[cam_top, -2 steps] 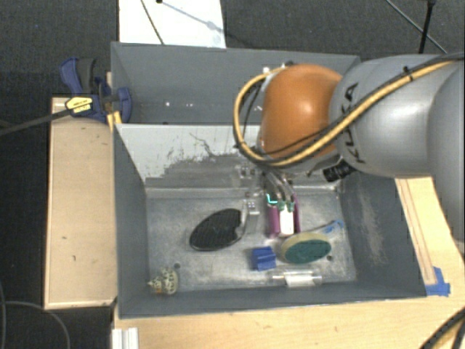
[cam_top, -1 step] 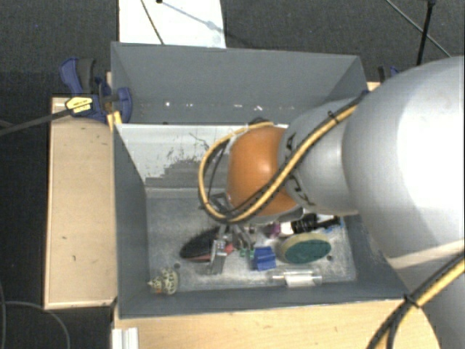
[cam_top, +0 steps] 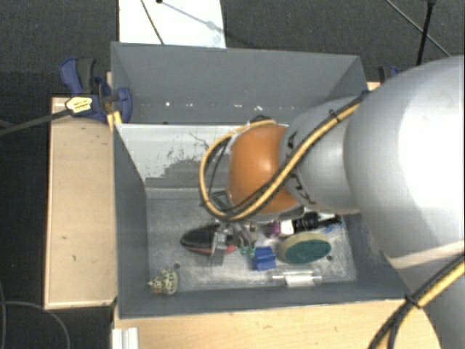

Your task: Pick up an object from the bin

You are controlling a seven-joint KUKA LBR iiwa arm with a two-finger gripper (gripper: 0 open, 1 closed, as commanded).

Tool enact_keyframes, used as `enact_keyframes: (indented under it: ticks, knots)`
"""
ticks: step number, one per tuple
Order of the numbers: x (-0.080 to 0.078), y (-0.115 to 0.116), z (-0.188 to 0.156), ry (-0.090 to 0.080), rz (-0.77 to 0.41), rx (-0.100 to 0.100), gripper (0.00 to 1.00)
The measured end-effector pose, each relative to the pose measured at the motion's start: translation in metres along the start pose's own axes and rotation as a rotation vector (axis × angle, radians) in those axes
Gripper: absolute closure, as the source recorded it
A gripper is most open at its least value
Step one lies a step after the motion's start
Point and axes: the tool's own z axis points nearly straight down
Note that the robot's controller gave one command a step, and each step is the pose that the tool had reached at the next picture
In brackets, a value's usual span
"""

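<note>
Grey bin [cam_top: 134, 217] is holding a small heap near its front wall. The gripper [cam_top: 231, 240] is hanging low just beside a dark oval thing [cam_top: 197, 238], near a blue block [cam_top: 263, 259]. Whether it is spread or closed, I cannot tell.

Green disc [cam_top: 306, 251], apparently blue block [cam_top: 264, 259]

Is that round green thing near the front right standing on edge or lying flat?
Lying flat. The green disc shows its whole round face upward on the bin floor, beside a blue block.
</note>
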Motion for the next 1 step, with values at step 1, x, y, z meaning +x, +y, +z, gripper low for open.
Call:
enact_keyframes:
  ticks: [1]
  knots:
    - [0.0188, 0.026, -0.1379, -0.006, 0.004, -0.003, 1.0]
